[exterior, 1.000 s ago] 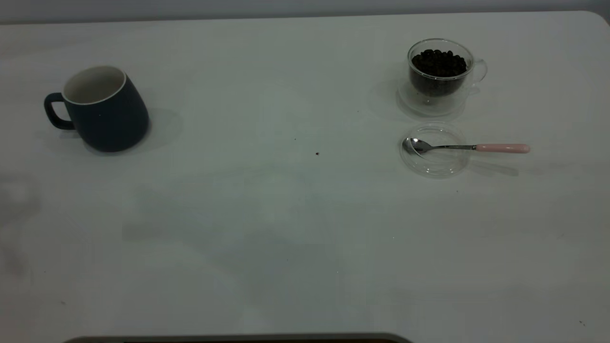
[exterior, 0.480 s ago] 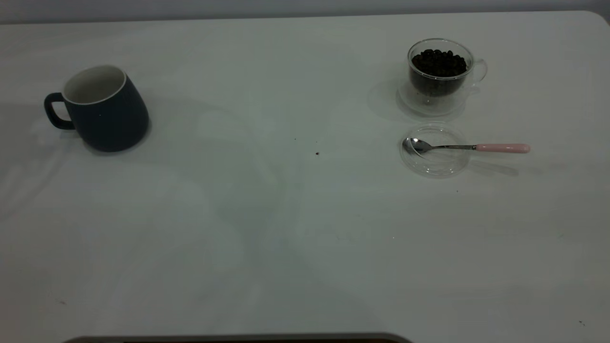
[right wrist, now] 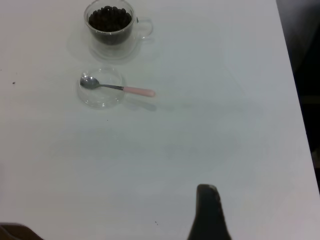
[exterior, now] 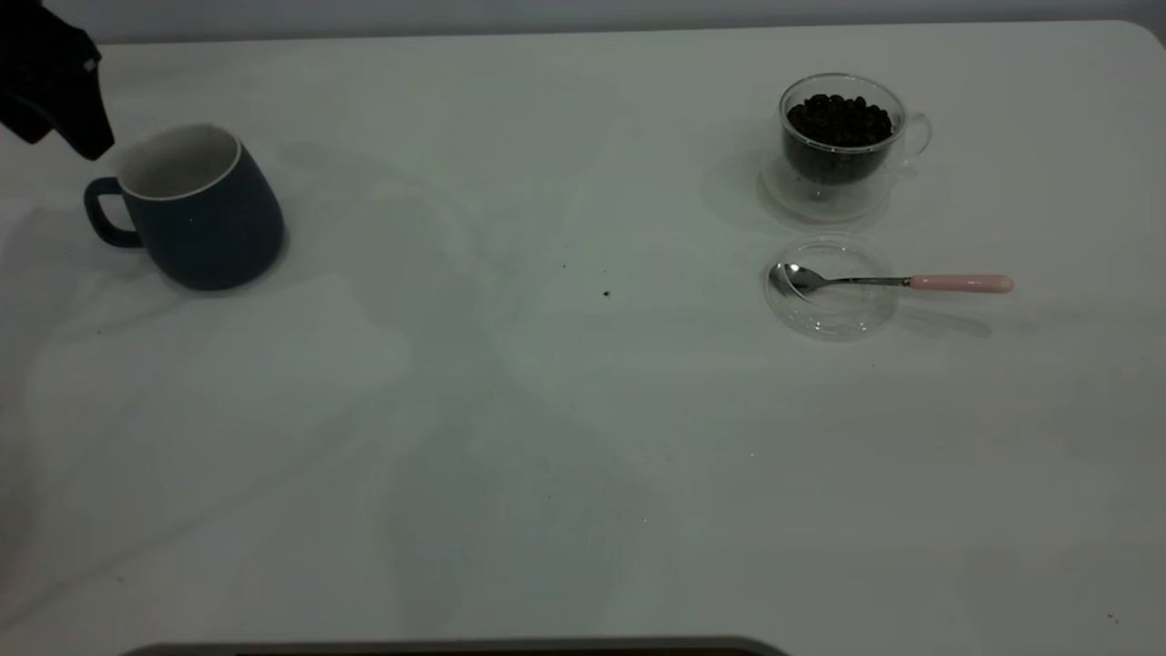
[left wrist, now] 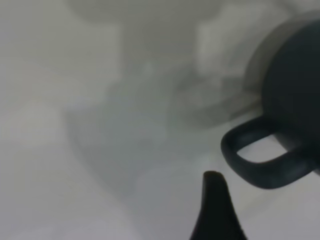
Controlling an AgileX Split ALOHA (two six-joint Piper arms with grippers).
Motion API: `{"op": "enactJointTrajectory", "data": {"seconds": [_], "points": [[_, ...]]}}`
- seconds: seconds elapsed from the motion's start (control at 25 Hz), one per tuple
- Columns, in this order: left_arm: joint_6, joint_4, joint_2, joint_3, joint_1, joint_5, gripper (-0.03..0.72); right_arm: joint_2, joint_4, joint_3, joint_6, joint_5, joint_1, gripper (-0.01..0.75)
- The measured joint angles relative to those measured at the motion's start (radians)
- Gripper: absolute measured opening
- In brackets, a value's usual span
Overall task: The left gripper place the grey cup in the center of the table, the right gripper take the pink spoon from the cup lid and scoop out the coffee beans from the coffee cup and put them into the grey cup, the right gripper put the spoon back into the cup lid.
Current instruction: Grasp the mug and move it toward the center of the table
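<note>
The left claw [exterior: 55, 82] is at the far left corner of the tabletop [exterior: 547, 437], just beside the rim of the grey cup [exterior: 200, 210] on its handle side, not touching it. Only dark parts of this claw are visible, so I cannot tell if it is wide or narrow. In the left wrist view, one dark fingertip [left wrist: 216, 210] is near the cup handle [left wrist: 260, 160].

The grey cup stands upright on the left side of the tabletop, with its handle toward the left edge.

The right claw [right wrist: 209, 212] shows only one finger in its wrist view, above bare tabletop and well apart from the things; I cannot tell its opening.

On the right side, the coffee cup [exterior: 843, 137] with the coffee beans [exterior: 840, 118] stands upright. Near it lies the clear cup lid [exterior: 829, 310], with the bowl of the pink spoon [exterior: 897, 281] resting in it and the handle reaching out over the rim.
</note>
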Motion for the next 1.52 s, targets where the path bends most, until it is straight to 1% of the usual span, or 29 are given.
{"op": "enactJointTrajectory", "data": {"seconds": [0.12,0.2,0.32,0.48,0.56,0.68,1.0,1.36,1.52], "points": [[0.035,-0.001,0.0,-0.009,0.0,-0.007,0.572,0.0,0.0,0.0,0.0,0.0,0.0,0.591],[0.092,-0.001,0.0,-0.009,0.0,-0.014,0.572,0.0,0.0,0.0,0.0,0.0,0.0,0.591],[0.277,-0.001,0.0,-0.009,0.0,-0.005,0.572,0.0,0.0,0.0,0.0,0.0,0.0,0.591],[0.594,-0.031,0.005,-0.009,0.0,0.057,0.571,0.0,0.0,0.0,0.001,0.0,0.0,0.591],[0.705,-0.06,0.015,-0.009,0.0,0.083,0.571,0.0,0.0,0.0,0.001,0.0,0.0,0.591],[0.77,-0.067,0.033,-0.009,0.0,0.089,0.571,0.0,0.0,0.0,0.001,0.0,0.0,0.591],[0.816,-0.058,0.079,-0.009,0.0,0.032,0.571,0.0,0.0,0.0,0.0,0.0,0.0,0.591],[1.023,-0.115,0.136,-0.009,-0.002,-0.002,0.571,0.0,0.0,0.0,0.002,0.0,0.0,0.591],[1.108,-0.165,0.136,-0.009,-0.021,-0.023,0.571,0.0,0.0,0.0,0.002,0.0,0.0,0.591]]}}
